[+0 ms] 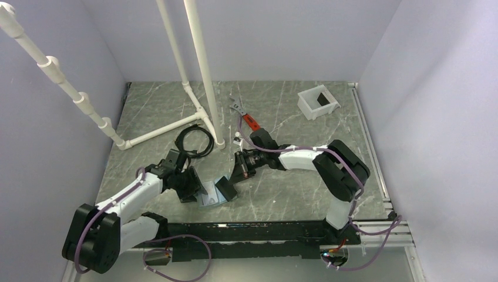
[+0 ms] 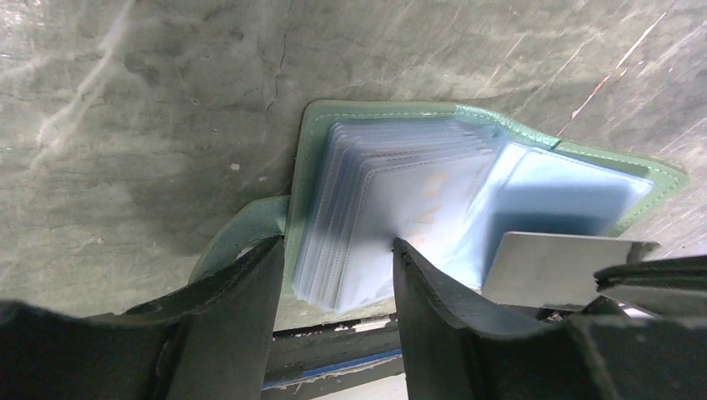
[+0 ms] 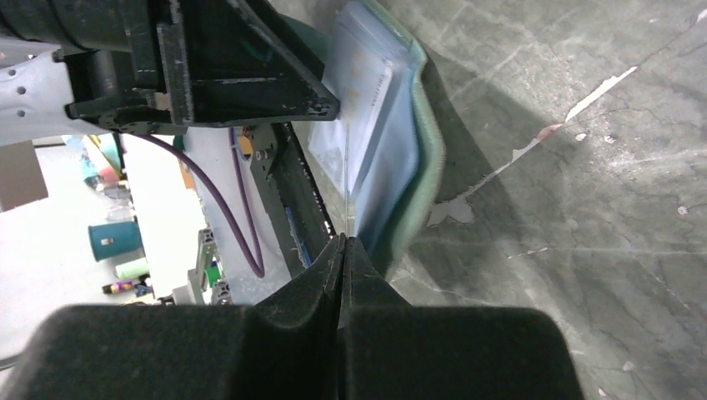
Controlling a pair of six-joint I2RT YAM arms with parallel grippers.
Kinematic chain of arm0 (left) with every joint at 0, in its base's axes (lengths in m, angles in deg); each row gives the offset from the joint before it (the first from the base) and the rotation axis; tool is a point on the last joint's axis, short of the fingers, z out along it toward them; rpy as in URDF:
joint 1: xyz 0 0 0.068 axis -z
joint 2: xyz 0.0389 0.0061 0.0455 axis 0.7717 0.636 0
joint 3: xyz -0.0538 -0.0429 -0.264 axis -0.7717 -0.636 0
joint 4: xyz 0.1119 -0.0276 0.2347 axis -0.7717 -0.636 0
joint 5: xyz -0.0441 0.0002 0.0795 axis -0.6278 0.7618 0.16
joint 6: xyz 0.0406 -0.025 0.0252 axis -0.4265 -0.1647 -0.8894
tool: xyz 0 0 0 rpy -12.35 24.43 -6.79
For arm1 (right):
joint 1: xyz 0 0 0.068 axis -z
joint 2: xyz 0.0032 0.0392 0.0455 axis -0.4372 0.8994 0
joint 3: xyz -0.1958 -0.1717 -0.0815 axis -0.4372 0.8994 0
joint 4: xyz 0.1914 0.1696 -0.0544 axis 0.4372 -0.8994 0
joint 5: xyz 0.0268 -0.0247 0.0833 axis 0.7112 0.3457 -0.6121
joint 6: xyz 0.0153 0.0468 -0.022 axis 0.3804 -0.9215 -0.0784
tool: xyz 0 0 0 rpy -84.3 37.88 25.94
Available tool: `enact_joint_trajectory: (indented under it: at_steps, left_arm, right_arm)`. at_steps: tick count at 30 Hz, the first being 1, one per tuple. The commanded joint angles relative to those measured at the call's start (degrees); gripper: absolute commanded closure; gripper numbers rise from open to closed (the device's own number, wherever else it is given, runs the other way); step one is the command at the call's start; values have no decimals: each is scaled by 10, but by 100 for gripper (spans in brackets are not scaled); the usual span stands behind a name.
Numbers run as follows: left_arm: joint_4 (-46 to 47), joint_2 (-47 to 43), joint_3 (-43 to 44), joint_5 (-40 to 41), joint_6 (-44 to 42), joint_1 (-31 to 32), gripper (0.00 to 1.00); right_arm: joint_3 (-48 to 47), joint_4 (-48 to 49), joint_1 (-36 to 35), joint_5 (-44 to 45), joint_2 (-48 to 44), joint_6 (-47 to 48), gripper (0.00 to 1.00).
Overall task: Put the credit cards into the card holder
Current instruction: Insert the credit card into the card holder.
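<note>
The card holder (image 1: 207, 198) lies open near the table's front edge, its green cover (image 2: 313, 142) ringing a fanned stack of clear sleeves (image 2: 375, 217). Faint orange marks show through the top sleeve. My left gripper (image 2: 337, 243) is open, low over the holder, with the near edge of the sleeve stack between its fingers; its right fingertip (image 2: 408, 254) rests on the top sleeve. My right gripper (image 3: 343, 239) is shut on a black credit card (image 2: 559, 267), seen edge-on as a thin line (image 3: 345, 179), held at the holder's open right-hand pocket (image 2: 567, 187). The other credit card is in the white tub at the back right.
A white square tub (image 1: 318, 101) stands at the back right. A red-handled wrench (image 1: 245, 114), a black cable coil (image 1: 195, 141) and a white pipe frame (image 1: 199, 111) lie behind the arms. The black front rail (image 1: 252, 232) runs just below the holder.
</note>
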Motion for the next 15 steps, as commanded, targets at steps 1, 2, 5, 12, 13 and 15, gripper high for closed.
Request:
enact_joint_trajectory:
  at_steps: [1,2,5,12,13,15]
  left_arm:
    - [-5,-1,-14,48,-8,1,46]
    - [-4,0,-15,48,-9,1,47]
    - [1,-1,-16,41,-9,1,48]
    - [3,-12,-16,36,-9,1,48]
    - [3,-13,-16,36,-9,1,48]
    - [3,-13,-16,35,-9,1,48]
  right_arm:
    - [-21,37,-4,-10,22,-24,100]
    - [-21,38,-4,-11,25,-27,100]
    - [-28,21,-4,1,34,-26,100]
    - [-36,42,-4,-13,62,-55,100]
    - [-39,41,-4,-11,65,-56,100]
    - [-42,40,-4,-9,69,-58,100]
